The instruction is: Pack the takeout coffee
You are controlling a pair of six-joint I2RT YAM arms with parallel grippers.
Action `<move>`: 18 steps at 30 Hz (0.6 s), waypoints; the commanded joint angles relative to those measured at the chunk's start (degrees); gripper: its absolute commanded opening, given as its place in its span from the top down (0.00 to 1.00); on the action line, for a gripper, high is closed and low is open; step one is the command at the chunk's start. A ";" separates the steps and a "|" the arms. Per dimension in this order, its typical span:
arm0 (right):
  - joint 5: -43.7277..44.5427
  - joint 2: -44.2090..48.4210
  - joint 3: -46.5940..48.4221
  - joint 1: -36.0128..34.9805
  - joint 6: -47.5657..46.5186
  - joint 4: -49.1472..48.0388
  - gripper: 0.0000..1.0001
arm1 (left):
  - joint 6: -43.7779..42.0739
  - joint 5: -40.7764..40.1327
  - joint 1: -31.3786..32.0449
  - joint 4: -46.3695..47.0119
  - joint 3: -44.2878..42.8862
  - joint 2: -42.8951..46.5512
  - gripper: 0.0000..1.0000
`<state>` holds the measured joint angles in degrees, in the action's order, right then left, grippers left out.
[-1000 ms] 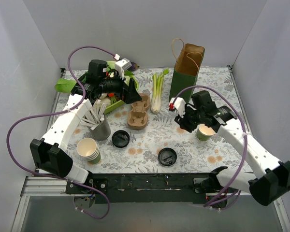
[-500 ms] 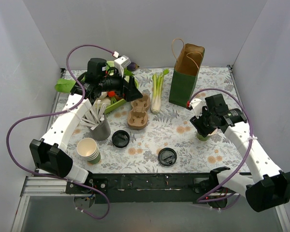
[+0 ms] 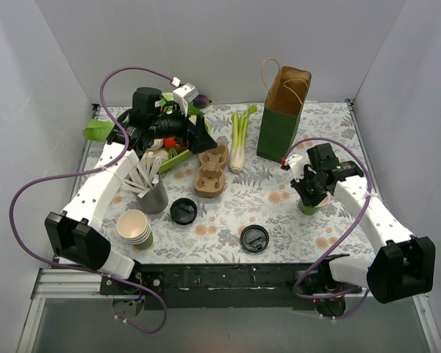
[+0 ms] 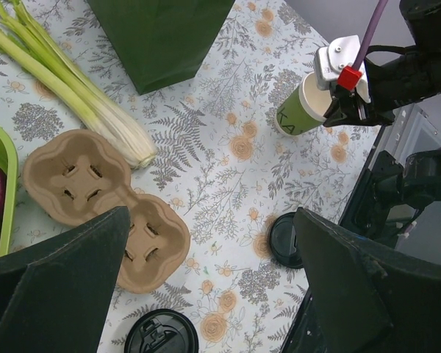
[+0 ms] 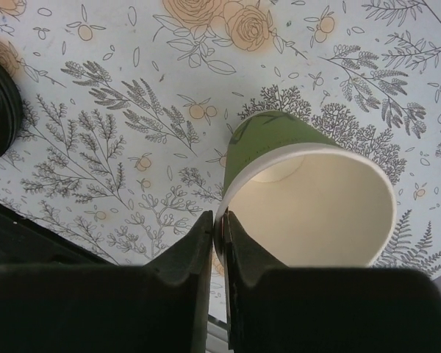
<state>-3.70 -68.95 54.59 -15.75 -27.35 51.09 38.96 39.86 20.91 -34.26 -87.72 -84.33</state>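
Pinching takeout coffee [image 5: 309,206] rim with right hand [image 5: 219,220], left hand [image 4: 212,220] spread, bag [image 3: 283,110] behind

The paper bag [image 3: 282,118] is standing upright, its mouth gaping upward with nothing covering it. Just left of the bag, celery stalks [image 3: 239,140] are lying lengthwise, and a cardboard cup carrier [image 3: 212,170] is crowding the lane beyond them. Directly in front of the bag, bare surface [image 3: 268,193] is lying open. Front-right of the bag, the takeout coffee [image 4: 298,114] and the right arm [image 3: 367,213] above it are blocking passage. Well in front, 2 black lids are lying flat.
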 commanded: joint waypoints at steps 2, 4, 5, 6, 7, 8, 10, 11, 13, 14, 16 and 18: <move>-7.10 -1.36 5.52 0.28 -2.35 1.20 0.89 | -0.73 -0.48 0.19 0.07 -1.49 2.42 0.04; -10.61 -2.41 7.45 -0.33 -4.19 1.90 0.93 | -0.81 -0.57 0.19 0.07 -1.49 2.42 0.04; -11.06 -2.85 7.90 -0.95 -4.81 2.08 0.94 | -0.82 -0.57 0.19 0.07 -1.49 2.33 0.04; -11.84 -3.38 8.42 -1.65 -5.95 2.34 0.94 | -0.82 -0.57 0.10 0.07 -1.57 2.33 0.04; -12.46 -4.08 9.30 -3.05 -6.57 2.52 0.95 | -0.90 -0.57 0.10 0.07 -1.75 2.33 0.04; -13.08 -4.52 9.74 -3.84 -7.09 2.52 0.95 | -0.90 -0.57 0.19 0.07 -1.75 2.33 0.04; -13.17 -5.49 10.27 -8.04 -8.15 1.82 0.96 | -0.99 -0.66 0.10 -0.02 -1.84 2.33 0.04; -12.39 -5.76 10.28 -9.90 -8.41 1.38 0.96 | -1.25 -0.83 0.19 -0.19 -1.84 2.42 0.04; -11.06 -6.37 10.01 -15.00 -9.47 -0.46 0.96 | -1.25 -1.18 0.19 -0.28 -1.75 2.59 0.04; -10.63 -6.64 9.84 -16.41 -9.73 -1.16 0.96 | -1.43 -1.27 0.19 -0.37 -1.58 2.77 0.04; -9.48 -7.60 9.75 -19.91 -10.08 -2.83 0.96 | -1.61 -1.71 0.19 -0.37 -1.57 3.03 0.04; -8.08 -8.22 9.75 -21.69 -10.79 -3.89 0.96 | -1.78 -1.89 0.10 -0.54 -1.40 3.21 0.04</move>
<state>-13.47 -76.51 62.87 -34.04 -35.66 50.50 38.33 38.92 20.91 -34.35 -87.72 -84.29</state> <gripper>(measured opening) 0.075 0.956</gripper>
